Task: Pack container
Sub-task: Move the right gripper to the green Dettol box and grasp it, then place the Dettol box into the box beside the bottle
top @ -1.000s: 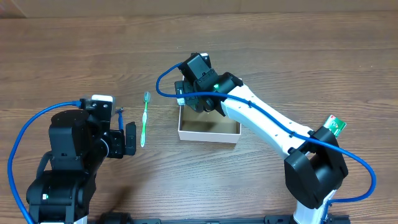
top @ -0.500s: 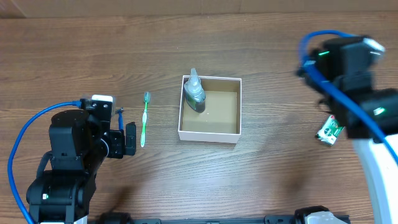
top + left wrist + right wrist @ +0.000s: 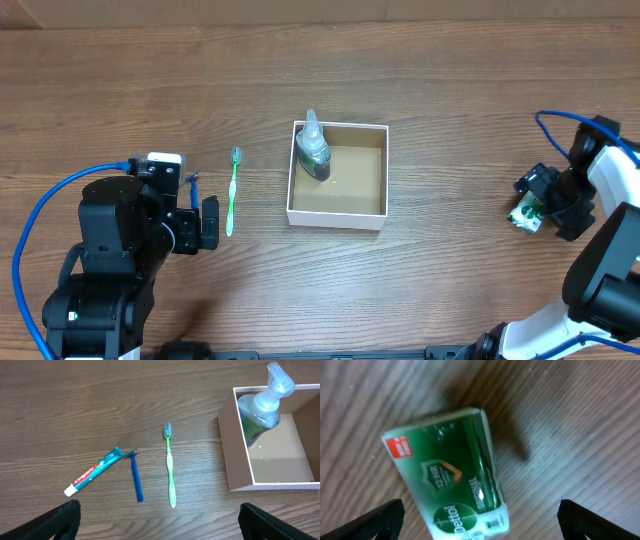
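The container (image 3: 377,215), a square white-walled box with a brown inside, sits mid-table and also shows in the left wrist view (image 3: 235,450). A clear bottle of dark green liquid (image 3: 313,152) lies in its left part (image 3: 257,410). A green toothbrush (image 3: 232,195), a blue razor (image 3: 135,477) and a Colgate tube (image 3: 92,471) lie on the table left of it. A green Dettol soap pack (image 3: 450,480) lies at the far right (image 3: 528,211). My right gripper (image 3: 480,527) is open just above the soap, fingers either side. My left gripper (image 3: 160,527) is open and empty.
The wooden table (image 3: 450,90) stretches around the box. Blue cables loop from both arms (image 3: 45,210).
My right arm left the box, swung right and came down over the soap pack. The bottle stays lying in the box. The left arm has not moved.
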`<state>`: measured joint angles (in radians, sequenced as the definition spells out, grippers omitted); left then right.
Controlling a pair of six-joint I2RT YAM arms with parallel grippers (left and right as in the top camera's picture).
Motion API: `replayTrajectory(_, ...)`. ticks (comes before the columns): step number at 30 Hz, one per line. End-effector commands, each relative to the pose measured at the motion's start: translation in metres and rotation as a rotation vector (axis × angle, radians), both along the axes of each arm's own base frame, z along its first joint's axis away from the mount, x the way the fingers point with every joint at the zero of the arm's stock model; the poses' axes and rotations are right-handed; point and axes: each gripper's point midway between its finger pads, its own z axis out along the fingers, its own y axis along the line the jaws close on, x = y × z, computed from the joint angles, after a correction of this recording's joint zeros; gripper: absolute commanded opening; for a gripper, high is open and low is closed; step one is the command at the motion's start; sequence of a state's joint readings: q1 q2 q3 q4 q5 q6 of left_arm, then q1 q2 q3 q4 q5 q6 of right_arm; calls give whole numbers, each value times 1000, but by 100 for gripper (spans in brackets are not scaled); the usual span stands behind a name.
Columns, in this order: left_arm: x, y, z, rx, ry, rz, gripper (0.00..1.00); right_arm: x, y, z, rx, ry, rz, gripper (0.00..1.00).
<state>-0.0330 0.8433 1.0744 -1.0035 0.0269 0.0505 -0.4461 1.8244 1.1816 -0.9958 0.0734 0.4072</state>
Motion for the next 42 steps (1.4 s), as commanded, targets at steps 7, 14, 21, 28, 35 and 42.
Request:
replayTrajectory(7, -2, -3, 7, -14, -6, -7, 100, 11, 7, -32, 57, -59, 95, 100)
replayTrajectory(14, -1, -2, 7, -14, -7, -7, 100, 12, 9, -32, 66, -65, 96, 75)
replayTrajectory(21, -2, -2, 7, -14, -7, -7, 100, 12, 9, -32, 65, -66, 96, 46)
replayTrajectory(28, -2, -2, 7, -14, -7, -7, 100, 11, 11, -31, 78, -63, 95, 4)
replayTrajectory(35, -2, -3, 7, -14, -6, -7, 100, 70, 77, 93, 60, -288, 390, 4)
replayTrajectory(42, -2, -3, 7, -14, -6, -7, 100, 64, 281, 216, 28, -701, 958, 4)
